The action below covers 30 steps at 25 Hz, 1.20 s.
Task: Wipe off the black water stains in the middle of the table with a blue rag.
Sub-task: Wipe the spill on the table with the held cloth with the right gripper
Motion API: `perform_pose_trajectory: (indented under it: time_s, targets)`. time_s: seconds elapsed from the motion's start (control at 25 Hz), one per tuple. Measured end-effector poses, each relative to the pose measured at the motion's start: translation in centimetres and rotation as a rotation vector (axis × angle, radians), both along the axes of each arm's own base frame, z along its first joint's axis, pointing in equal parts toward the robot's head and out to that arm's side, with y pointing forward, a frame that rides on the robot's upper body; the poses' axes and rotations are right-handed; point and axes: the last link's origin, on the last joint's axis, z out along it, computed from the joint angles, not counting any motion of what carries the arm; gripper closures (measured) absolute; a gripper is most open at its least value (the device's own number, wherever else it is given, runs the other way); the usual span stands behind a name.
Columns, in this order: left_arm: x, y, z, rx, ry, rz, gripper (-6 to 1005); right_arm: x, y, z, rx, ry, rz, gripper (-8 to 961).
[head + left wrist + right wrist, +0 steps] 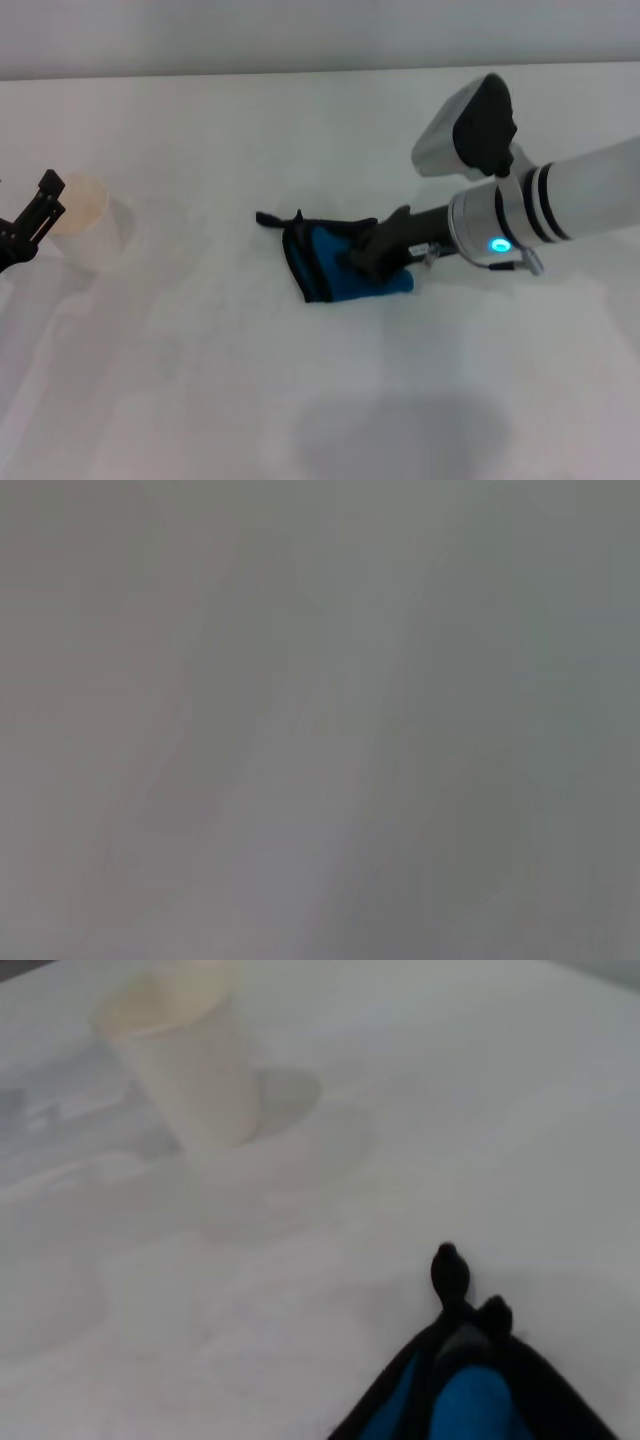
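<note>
The blue rag (335,265) with black edging lies bunched in the middle of the white table (300,400). My right gripper (375,255) reaches in from the right and presses down on the rag's right half, shut on its cloth. One black corner of the rag sticks out toward the left. In the right wrist view the rag (475,1395) fills the near corner, its black tip pointing toward the cup. The black water stains are hidden. My left gripper (40,205) hangs parked at the far left edge.
A translucent pale plastic cup (88,220) stands at the far left beside the left gripper, also seen as the cup (185,1060) in the right wrist view. The left wrist view shows only plain grey.
</note>
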Motion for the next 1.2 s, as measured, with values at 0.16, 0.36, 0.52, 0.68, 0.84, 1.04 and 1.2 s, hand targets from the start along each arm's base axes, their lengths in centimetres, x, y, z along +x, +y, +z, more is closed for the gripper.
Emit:
perform_pose_trajectory:
  time_s: [0.16, 0.36, 0.52, 0.68, 0.84, 1.04, 1.2]
  targets:
    - [0.0, 0.0, 0.0, 0.000, 0.000, 0.001, 122, 0.0, -1.1, -0.9, -0.031, 0.036, -0.023, 870]
    - [0.0, 0.0, 0.0, 0.000, 0.000, -0.001, 122, -0.4, -2.7, -1.9, -0.095, 0.085, -0.039, 870]
    - [0.0, 0.0, 0.0, 0.000, 0.000, -0.001, 122, -1.4, -4.4, -3.2, -0.178, 0.116, -0.022, 871]
    - [0.0, 0.0, 0.0, 0.000, 0.000, -0.002, 122, -2.3, -5.1, -4.0, -0.202, 0.139, -0.001, 870]
    - [0.0, 0.1, 0.0, 0.000, 0.001, -0.002, 122, -3.1, -4.6, -4.0, -0.172, 0.170, 0.021, 870]
    - [0.0, 0.1, 0.1, 0.000, 0.001, -0.002, 123, -3.0, -3.0, -3.6, -0.076, 0.153, 0.015, 871]
    - [0.0, 0.1, 0.1, 0.001, 0.001, -0.001, 123, -2.4, -1.9, -2.9, -0.029, 0.136, -0.002, 870]
